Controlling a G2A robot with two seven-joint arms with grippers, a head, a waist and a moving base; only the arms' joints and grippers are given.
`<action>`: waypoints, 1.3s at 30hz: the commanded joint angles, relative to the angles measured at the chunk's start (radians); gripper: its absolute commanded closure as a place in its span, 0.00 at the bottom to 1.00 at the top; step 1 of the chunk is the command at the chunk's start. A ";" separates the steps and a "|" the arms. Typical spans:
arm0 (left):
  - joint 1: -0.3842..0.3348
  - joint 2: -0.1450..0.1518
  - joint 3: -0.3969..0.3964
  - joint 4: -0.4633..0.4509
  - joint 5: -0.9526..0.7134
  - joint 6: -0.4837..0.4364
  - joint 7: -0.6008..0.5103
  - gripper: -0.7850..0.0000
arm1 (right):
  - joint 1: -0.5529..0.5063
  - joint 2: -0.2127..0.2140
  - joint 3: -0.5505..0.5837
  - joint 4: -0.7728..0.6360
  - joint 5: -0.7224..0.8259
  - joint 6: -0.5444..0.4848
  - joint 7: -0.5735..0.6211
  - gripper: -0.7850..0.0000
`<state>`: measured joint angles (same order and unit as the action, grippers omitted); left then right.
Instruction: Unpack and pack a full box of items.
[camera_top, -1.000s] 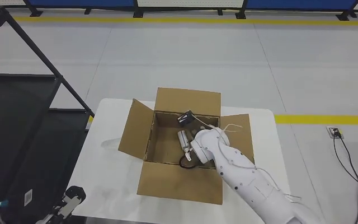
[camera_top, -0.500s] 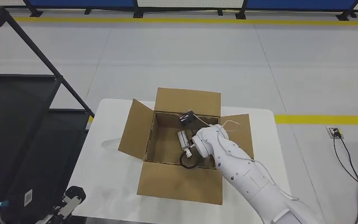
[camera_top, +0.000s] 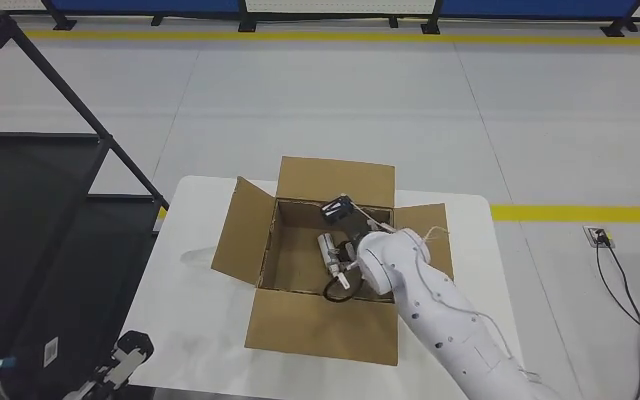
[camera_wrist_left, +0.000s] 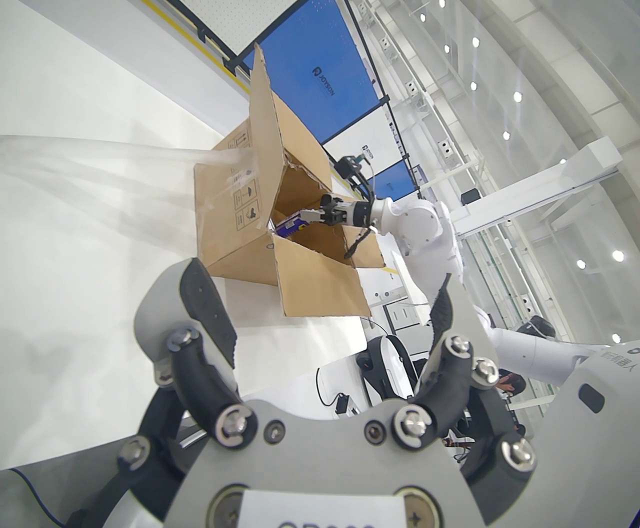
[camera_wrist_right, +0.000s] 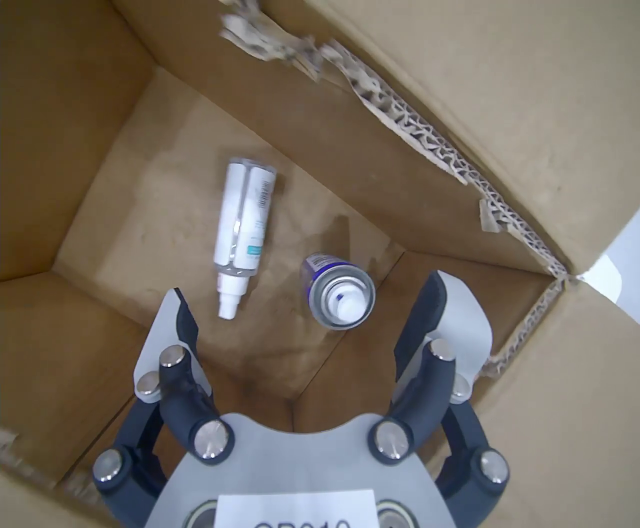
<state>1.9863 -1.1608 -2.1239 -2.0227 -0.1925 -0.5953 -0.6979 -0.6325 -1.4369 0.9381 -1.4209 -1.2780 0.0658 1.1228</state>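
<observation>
The right gripper (camera_wrist_right: 307, 292) hangs inside the cardboard box (camera_wrist_right: 450, 75), fingers spread wide and holding nothing. On the box floor a white spray bottle (camera_wrist_right: 242, 220) lies flat. A can (camera_wrist_right: 337, 295) stands upright just beside it, near a corner. From above, the arm hides much of the box's inside. The left gripper (camera_wrist_left: 320, 285), also spread and empty, is well apart from the box.

Overhead, two wrist cameras; common box (camera_top: 320, 325)

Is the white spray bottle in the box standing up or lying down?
Lying down. The white spray bottle rests lengthwise on the floor of the cardboard box, its nozzle pointing sideways along the floor.
</observation>
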 joint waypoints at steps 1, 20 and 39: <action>-0.025 0.002 0.004 0.011 0.022 0.032 0.015 0.00 | -0.087 0.022 0.071 -0.174 -0.005 -0.029 0.022 0.00; -0.400 0.060 0.061 0.106 0.014 0.284 -0.195 0.00 | -0.513 0.082 0.525 -0.726 0.263 -0.054 -0.085 0.00; -0.623 0.068 0.318 0.220 0.176 0.407 -0.137 0.00 | -0.463 0.113 0.864 -0.444 0.893 -0.156 -0.016 0.00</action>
<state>1.3913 -1.0935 -1.8317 -1.8155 -0.0268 -0.1919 -0.8304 -1.1106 -1.3278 1.7786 -1.9081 -0.4381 -0.0864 1.0811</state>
